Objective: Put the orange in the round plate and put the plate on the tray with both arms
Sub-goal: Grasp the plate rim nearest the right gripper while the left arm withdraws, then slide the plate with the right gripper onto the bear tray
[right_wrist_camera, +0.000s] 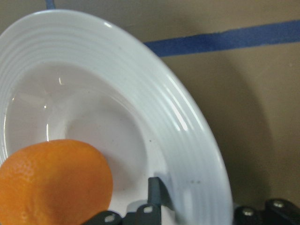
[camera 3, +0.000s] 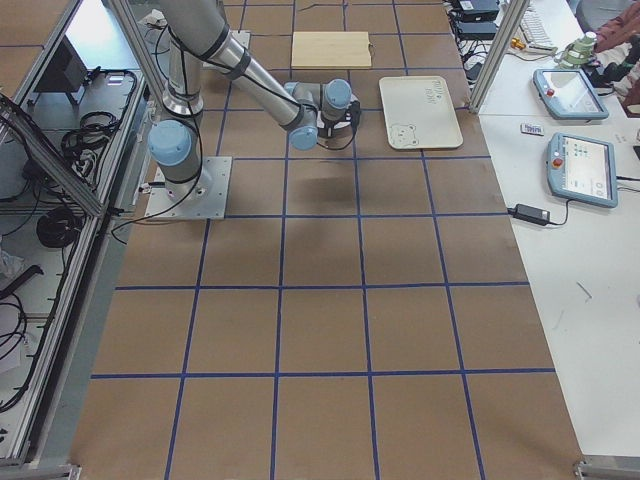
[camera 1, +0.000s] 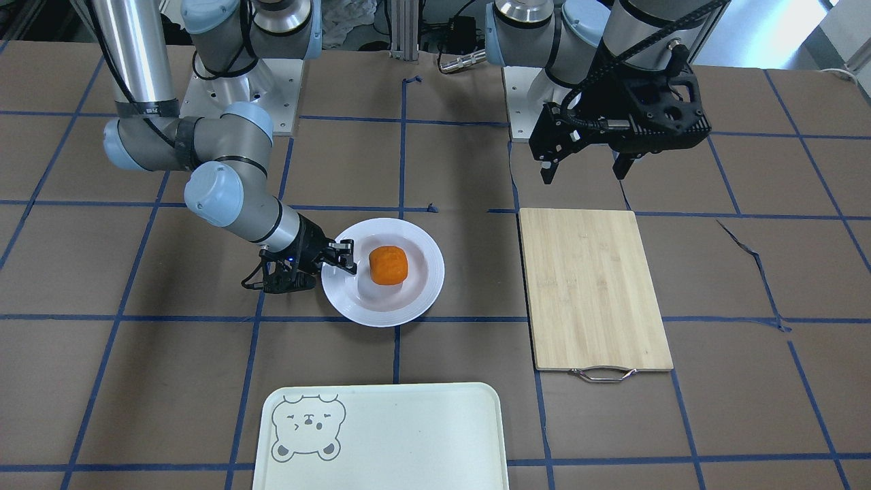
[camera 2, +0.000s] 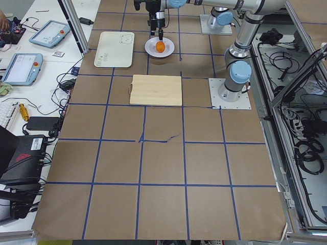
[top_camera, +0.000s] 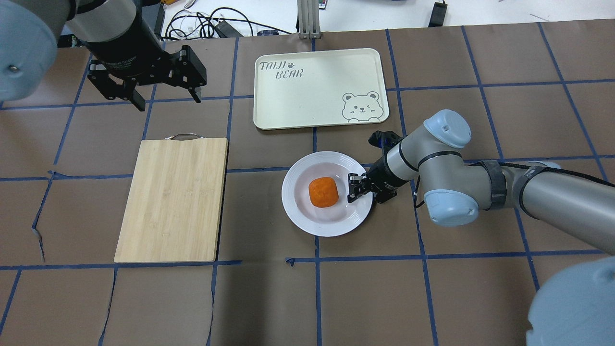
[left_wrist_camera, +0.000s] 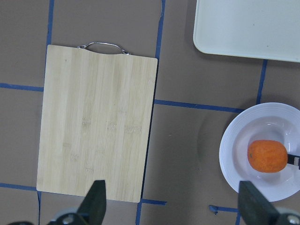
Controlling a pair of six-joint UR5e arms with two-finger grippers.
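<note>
One half of the job looks done: the orange (camera 1: 388, 265) sits in the sunken centre of the round plate (camera 1: 415, 299), which rests on the brown desk (camera 1: 136, 374) marked with blue tape lines. The other half is left, since the plate has not yet reached the tray (camera 1: 408, 435), a pale rectangle with a bear face that lies well apart from it, on the side away from the robot. The right fingers (camera 1: 344, 245) are low at the plate's rim on the side nearest that arm. They are apart, with one tip over the rim, and it is unclear whether they touch it. The left fingers (left_wrist_camera: 97, 199) hang high above the desk, spread wide and holding nothing, far from the plate. A bamboo cutting board (camera 1: 592, 286) with a metal handle lies flat beside the plate on the left arm's side. The left arm would probably not have to pass over it to reach the plate, and it does not lie between the plate and the tray.
</note>
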